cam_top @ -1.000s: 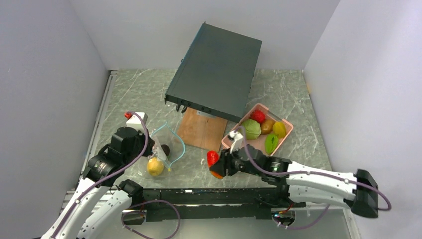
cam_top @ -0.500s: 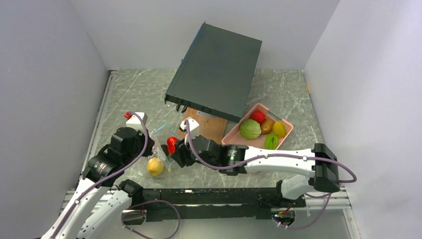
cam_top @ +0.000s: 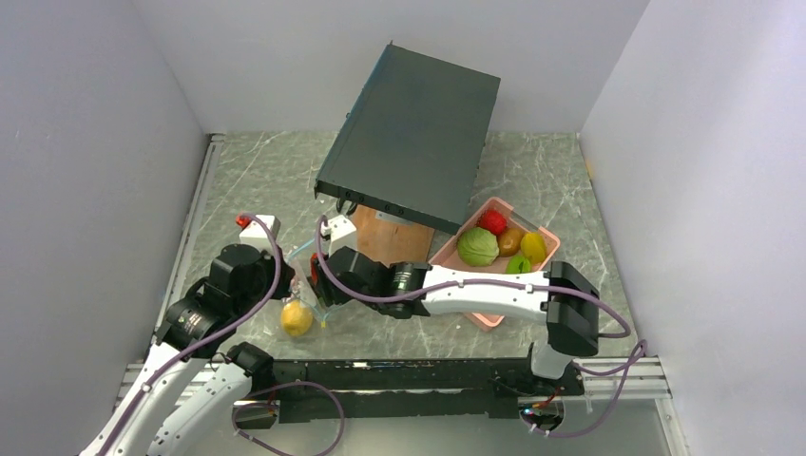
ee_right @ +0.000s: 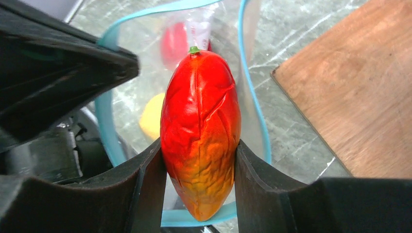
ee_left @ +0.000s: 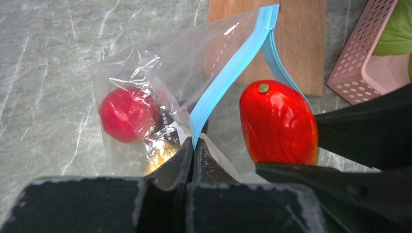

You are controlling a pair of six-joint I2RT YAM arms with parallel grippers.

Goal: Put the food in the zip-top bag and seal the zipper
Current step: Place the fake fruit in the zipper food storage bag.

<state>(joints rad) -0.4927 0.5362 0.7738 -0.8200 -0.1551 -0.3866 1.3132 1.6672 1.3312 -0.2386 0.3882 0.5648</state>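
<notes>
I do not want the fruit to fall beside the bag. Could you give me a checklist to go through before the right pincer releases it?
1. Grip: right pincer shut on the red-orange fruit: ok.
2. Hold: left pincer pinching the zipper: ok.
3. Mouth of the zip-top bag open toward the fruit: ok, the teal loop gapes in the right wrist view.
4. Fruit's tip past the zipper rim: cannot tell.
5. Room inside beside the red fruit and yellow fruit: seems ok.
6. All food bagged, ready to seal: not ok, pieces lie in the pink tray.
</notes>
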